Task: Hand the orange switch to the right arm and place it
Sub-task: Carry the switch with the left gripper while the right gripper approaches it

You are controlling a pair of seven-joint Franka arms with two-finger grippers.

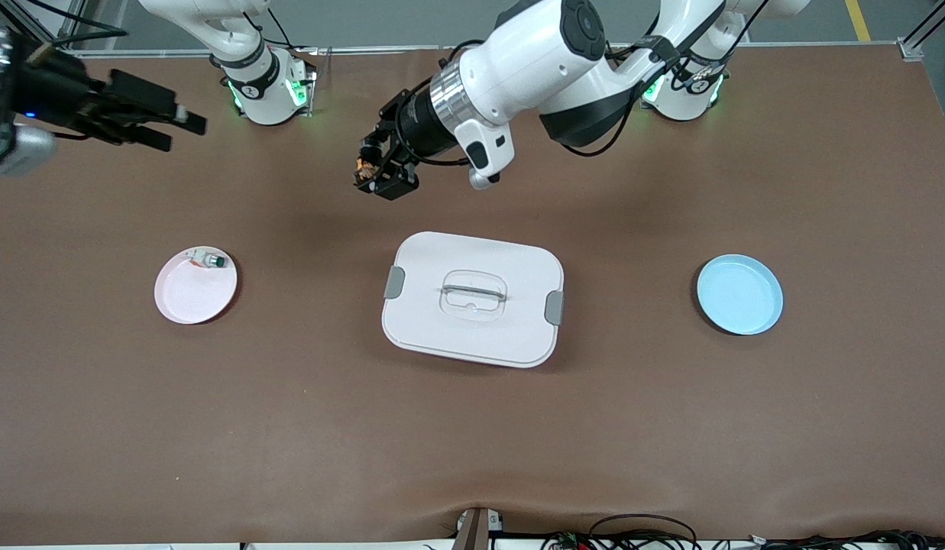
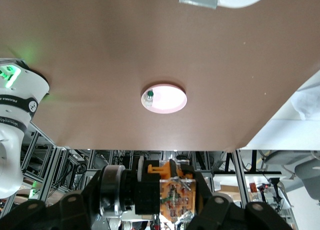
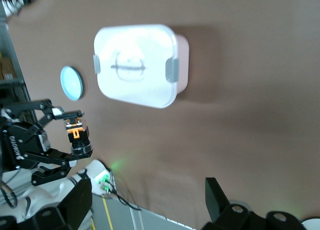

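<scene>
Switch (image 1: 363,162) sits clamped in my left gripper (image 1: 374,174), up in the air over bare tabletop (image 1: 472,443) above the box (image 1: 473,299). It looks fairly bulky, light and rigid, with exposed contacts I judge fragile; my right gripper (image 1: 163,127), spread wide and empty off toward its own end, should pinch the black body's free end, clear of my left fingers (image 3: 55,111). The pink plate (image 1: 195,294) already holds a green-capped part (image 1: 211,261).

Only "FRANKA" shows faintly on my partner arm's base (image 2: 17,107); no other print I can read.
</scene>
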